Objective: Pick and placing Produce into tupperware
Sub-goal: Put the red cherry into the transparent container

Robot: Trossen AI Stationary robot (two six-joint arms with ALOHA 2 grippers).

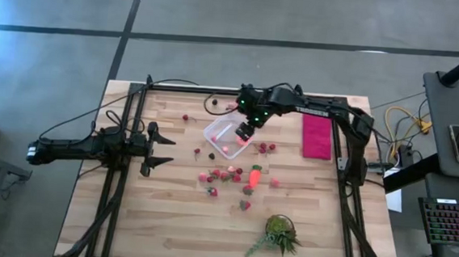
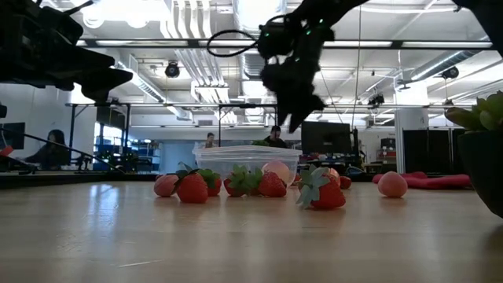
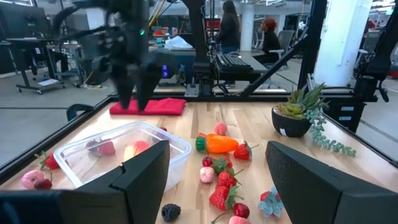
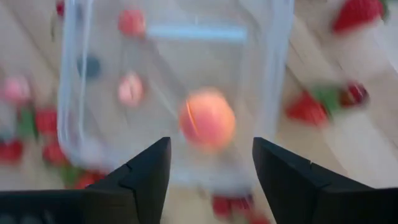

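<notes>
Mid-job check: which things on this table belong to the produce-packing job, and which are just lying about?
Job:
tupperware
peach-coloured piece in it
loose strawberries
carrot piece
right hand, open above the tupperware

Lying about:
magenta cloth
potted plant
left hand, open, waiting

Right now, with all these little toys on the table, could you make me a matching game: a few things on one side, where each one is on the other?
Things:
1. tupperware
2. magenta cloth
3. green spiky plant
4. right gripper

Places:
A. near the table's front edge, in a dark pot
B. hanging open above the clear container
C. flat by the right arm's side of the table
D. mid-table, with a peach-coloured piece inside

Pairs: 1-D, 2-C, 3-A, 4-B
</notes>
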